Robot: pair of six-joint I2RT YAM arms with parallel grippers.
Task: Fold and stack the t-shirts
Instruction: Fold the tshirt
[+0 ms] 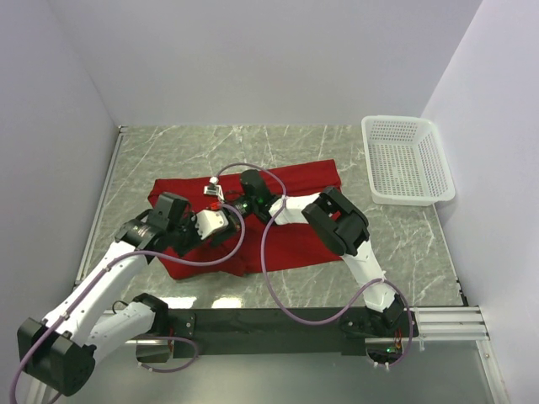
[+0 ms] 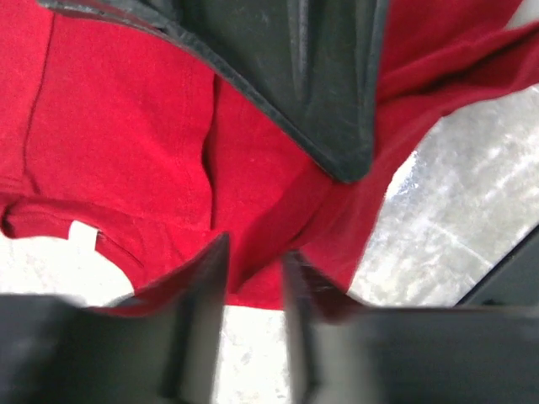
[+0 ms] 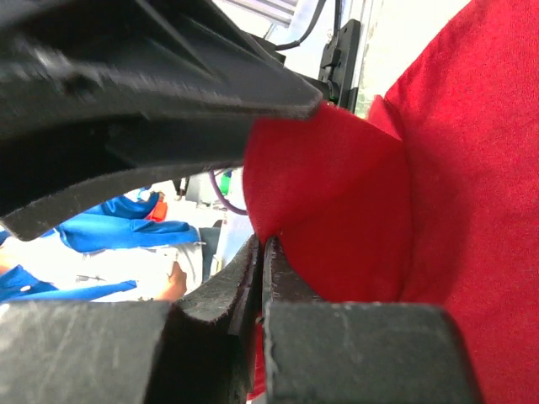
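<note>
T-shirt: one deep red t-shirt (image 1: pixel 295 181) is lying mostly flat on the table, well apart from the basket on the basket's left.
Long axis: it is running side to side, its right end pointing toward the basket and tilting slightly away from the arm bases.
Cloth: soft matte knit that is creasing and tenting wherever it is being lifted. A small white neck tag (image 2: pixel 82 236) is showing at the collar edge.
Key relation: both grippers are working over the half of the shirt farther from the basket, just beside each other. Neither arm needs to reach for the cloth, since it is lying directly under and between the fingers. Any fold probably has to carry cloth along the long axis, toward or away from the basket.
Right gripper: the right gripper (image 3: pixel 263 251) is pinching a peaked fold of red cloth, its jaws pressing together with only fabric between them.
Left gripper: the left gripper (image 2: pixel 254 273) is standing narrow, with a bunched crease running into the gap. Whether it is truly clamping I cannot tell.
Nearer arm: judging by grip, the right arm is already holding, so it seems the better placed to lead.
Basket: the white plastic mesh basket (image 1: pixel 414 199) is sitting rigid and rectangular at the table's right side.
Table: the table (image 1: pixel 404 244) is showing grey marble veining, smooth and slightly glossy, so the cloth is likely to slide rather than catch.
</note>
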